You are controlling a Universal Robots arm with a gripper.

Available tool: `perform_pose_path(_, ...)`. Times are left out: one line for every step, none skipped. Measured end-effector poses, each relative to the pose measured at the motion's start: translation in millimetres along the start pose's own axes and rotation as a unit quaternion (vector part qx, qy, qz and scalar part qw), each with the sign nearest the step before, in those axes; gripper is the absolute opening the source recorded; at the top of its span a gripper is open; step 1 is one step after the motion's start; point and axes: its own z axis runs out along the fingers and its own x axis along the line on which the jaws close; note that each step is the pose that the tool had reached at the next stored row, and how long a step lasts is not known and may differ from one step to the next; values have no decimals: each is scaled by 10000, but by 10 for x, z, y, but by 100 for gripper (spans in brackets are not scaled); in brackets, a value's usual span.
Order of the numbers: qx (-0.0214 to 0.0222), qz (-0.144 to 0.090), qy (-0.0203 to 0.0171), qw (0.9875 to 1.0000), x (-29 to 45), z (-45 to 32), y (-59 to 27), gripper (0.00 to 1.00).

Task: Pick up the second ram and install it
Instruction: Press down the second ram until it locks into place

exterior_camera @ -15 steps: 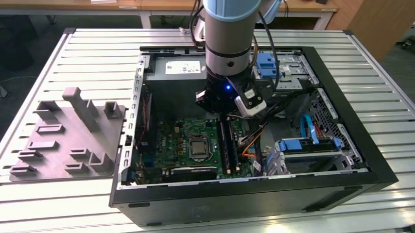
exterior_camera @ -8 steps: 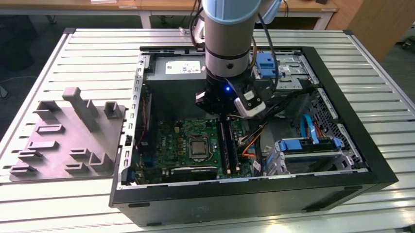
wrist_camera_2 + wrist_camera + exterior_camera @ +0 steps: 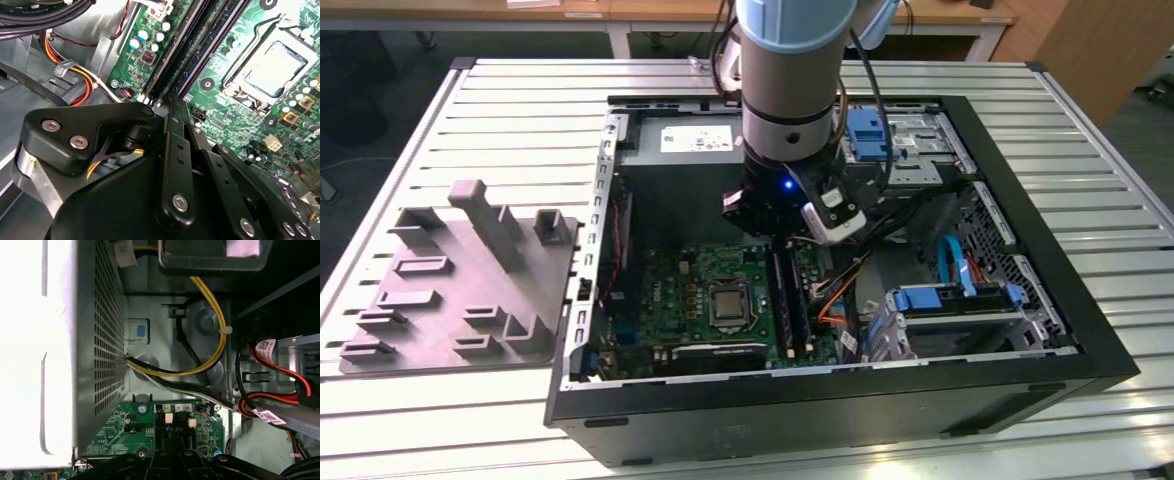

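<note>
The gripper (image 3: 781, 240) hangs inside the open computer case (image 3: 1041, 300), low over the motherboard (image 3: 687, 290), directly above the long black RAM slots (image 3: 787, 300) that lie just beside the CPU socket (image 3: 724, 300). The second ram cannot be made out for certain; dark strips lie along the slots in the second wrist view (image 3: 200, 45), and the gripper is clenched shut, though whether it is grasping a module cannot be told. The risk from here is misalignment with a slot: pressing a tilted or offset module could jam it or strain the motherboard. The orange and yellow cables (image 3: 834, 300) near the slots could snag.
</note>
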Motion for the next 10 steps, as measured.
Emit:
perform_pose_path(-1,0,0,10000,0,5,0,10)
perform_pose_path(-3,0,0,10000,1,12,1,10)
perform_pose_path(-1,0,0,10000,1,13,0,10)
perform_pose_path(0,0,0,10000,1,13,0,10)
perform_pose_path(0,0,0,10000,1,13,0,10)
perform_pose_path(0,0,0,10000,1,13,0,10)
perform_pose_path(0,0,0,10000,1,13,-1,10)
perform_pose_path(0,0,0,10000,1,17,-1,10)
perform_pose_path(1,0,0,10000,2,21,-1,10)
perform_pose_path(2,0,1,10000,2,21,-1,10)
